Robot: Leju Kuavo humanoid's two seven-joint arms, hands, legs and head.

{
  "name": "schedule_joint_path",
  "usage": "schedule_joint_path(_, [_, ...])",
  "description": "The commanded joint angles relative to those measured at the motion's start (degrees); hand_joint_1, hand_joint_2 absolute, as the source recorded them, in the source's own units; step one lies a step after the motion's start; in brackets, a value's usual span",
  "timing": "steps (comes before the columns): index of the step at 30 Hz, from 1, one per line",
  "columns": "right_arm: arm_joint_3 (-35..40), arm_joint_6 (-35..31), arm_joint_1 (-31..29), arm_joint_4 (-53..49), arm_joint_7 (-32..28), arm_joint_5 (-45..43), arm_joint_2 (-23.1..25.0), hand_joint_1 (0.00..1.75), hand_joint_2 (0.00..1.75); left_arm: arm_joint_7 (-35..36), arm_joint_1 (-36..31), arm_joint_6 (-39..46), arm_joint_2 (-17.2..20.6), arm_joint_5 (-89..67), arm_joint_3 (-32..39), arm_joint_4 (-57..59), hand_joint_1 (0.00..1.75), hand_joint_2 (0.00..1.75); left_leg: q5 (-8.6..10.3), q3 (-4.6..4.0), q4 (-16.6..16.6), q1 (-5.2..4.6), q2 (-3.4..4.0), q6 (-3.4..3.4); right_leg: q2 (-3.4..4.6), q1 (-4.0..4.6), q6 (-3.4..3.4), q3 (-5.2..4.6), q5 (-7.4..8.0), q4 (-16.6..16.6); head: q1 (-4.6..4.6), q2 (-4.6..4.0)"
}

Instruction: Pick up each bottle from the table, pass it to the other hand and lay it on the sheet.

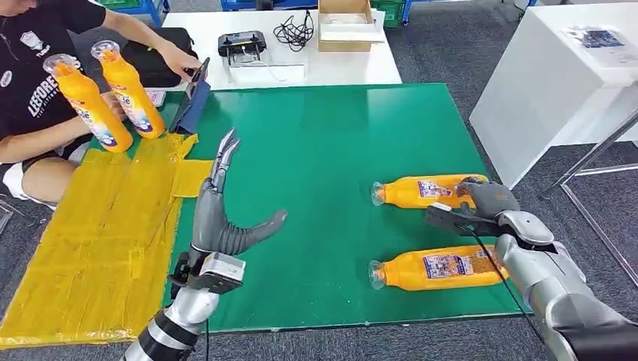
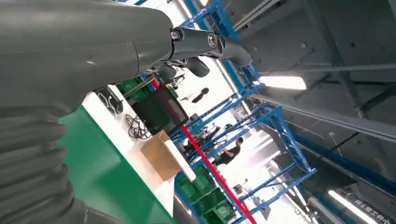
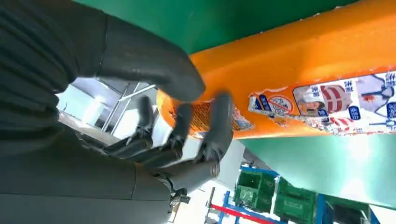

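Covering the tabletop (image 1: pixel 331 135) is green matting, with a yellow sheet (image 1: pixel 98 241) along its left edge. Right robot hand (image 1: pixel 481 201) is at the farther lying bottle (image 1: pixel 421 191) near the right edge; left robot hand (image 1: pixel 222 210) hovers empty, fingers spread. Grey carpet surrounds it.

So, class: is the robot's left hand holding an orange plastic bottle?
No, the left hand hovers open above the green table, holding nothing.
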Motion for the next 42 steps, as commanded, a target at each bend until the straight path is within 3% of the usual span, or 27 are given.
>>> schedule_joint_path(1, [-1.0,1.1,1.8,4.0,-0.3,0.1,1.1,1.75,1.75,0.3,-2.1,0.0,0.7,0.0,-1.2,3.5,0.00,1.75,0.02,0.11,-0.1,0.04,-0.20,-0.03,0.00,0.01,-0.04,0.15,0.00,-0.1,0.00,0.00])
schedule_joint_path(5, [-1.4,1.1,1.4,3.5,-2.4,-0.1,1.2,1.68,1.75,0.4,-2.1,0.1,0.5,0.0,-0.9,3.7,0.00,1.75,0.03,0.17,-0.1,0.06,-0.28,-0.04,0.02,0.03,-0.06,0.22,0.00,-0.1,0.00,0.00])
schedule_joint_path(8, [-1.8,0.9,-0.1,1.9,-6.8,-0.6,2.0,1.36,1.75,0.5,-1.7,0.4,0.2,0.0,-0.2,3.7,0.00,1.75,0.02,0.16,-0.1,0.04,-0.22,-0.04,0.09,0.01,-0.06,0.19,0.00,-0.1,-0.02,0.00])
schedule_joint_path(13, [0.7,7.8,-3.4,-2.1,-13.5,-1.3,2.2,1.31,1.75,0.0,0.2,0.9,0.0,0.0,1.0,1.9,0.00,1.75,0.00,0.02,0.0,-0.01,0.08,-0.02,0.24,-0.03,-0.04,0.00,0.03,0.0,-0.02,0.00])
schedule_joint_path(14, [1.4,7.9,-3.9,-3.0,-14.1,-1.1,2.0,1.19,1.75,-0.1,0.8,1.1,-0.1,0.1,1.2,1.6,0.00,1.75,0.00,0.03,0.0,-0.01,0.05,-0.04,0.32,-0.04,-0.06,0.00,0.04,0.0,0.00,0.00])
schedule_joint_path(15, [2.2,7.9,-4.4,-4.0,-14.3,-0.9,1.9,0.94,1.75,-0.3,1.1,1.2,-0.3,0.2,1.5,1.6,0.00,1.75,0.02,0.00,0.0,-0.03,0.06,-0.02,0.22,-0.05,-0.04,-0.02,0.04,0.0,-0.04,0.00])
schedule_joint_path(17, [4.2,6.5,-5.3,-6.7,-13.8,0.1,1.5,0.79,1.75,-0.3,1.9,1.5,-0.8,0.2,2.0,1.5,0.00,1.75,0.00,0.02,0.0,-0.01,0.07,-0.04,0.35,-0.04,-0.06,-0.02,0.05,0.0,0.00,0.00])
schedule_joint_path(18, [4.6,6.8,-5.7,-8.0,-14.0,-0.3,1.4,0.47,1.75,-0.3,2.2,1.7,-1.0,0.1,2.2,1.5,0.00,1.75,0.00,-0.09,0.0,-0.05,0.06,-0.02,0.27,-0.06,-0.04,-0.11,0.03,0.1,0.04,0.00])
schedule_joint_path(19, [5.5,7.4,-6.2,-10.4,-14.1,-1.1,0.9,0.33,1.75,-0.4,2.4,1.8,-1.2,-0.1,2.6,1.5,0.00,1.75,0.03,-0.18,0.0,-0.10,0.08,0.01,0.27,-0.11,-0.01,-0.20,0.05,0.1,-0.06,0.00])
schedule_joint_path(23, [8.8,9.7,-7.0,-21.0,-13.4,-5.7,-1.4,0.03,1.75,-0.5,4.0,2.6,-1.9,-0.5,4.7,0.2,0.00,1.75,0.02,-0.23,0.0,-0.10,0.05,0.04,0.34,-0.12,0.03,-0.26,0.04,0.2,-0.07,0.00])
schedule_joint_path(26, [12.1,11.6,-7.4,-28.8,-10.5,-7.9,-3.9,0.00,1.75,-0.5,5.1,2.7,-2.2,-0.9,6.1,-0.8,0.00,1.75,0.06,-0.33,0.0,-0.08,0.01,0.04,0.24,-0.10,0.04,-0.33,0.05,0.1,-0.09,0.00])
schedule_joint_path(30, [14.9,12.3,-8.9,-31.0,-6.9,-8.4,-5.4,0.00,1.75,-0.3,5.7,2.6,-2.5,-1.4,7.1,-1.5,0.00,1.75,0.05,-0.45,0.1,-0.08,-0.02,0.04,0.21,-0.09,0.04,-0.43,0.05,0.1,-0.04,0.00])
schedule_joint_path(36, [18.1,8.3,-11.4,-20.7,-2.8,-7.3,-4.2,0.00,1.75,-0.2,5.0,2.4,-2.6,-1.3,7.1,-0.9,0.00,1.75,0.07,-0.39,0.0,-0.04,-0.07,0.03,0.15,-0.05,0.03,-0.33,0.07,0.0,-0.04,0.00])
schedule_joint_path(42, [15.6,8.6,-11.8,-7.4,-4.9,-10.8,-3.4,0.00,1.75,-0.9,3.7,1.6,-1.9,0.2,5.9,0.5,0.00,1.75,0.06,-0.26,0.0,-0.01,-0.29,0.02,0.08,-0.04,0.01,-0.16,0.02,0.0,-0.07,0.00])
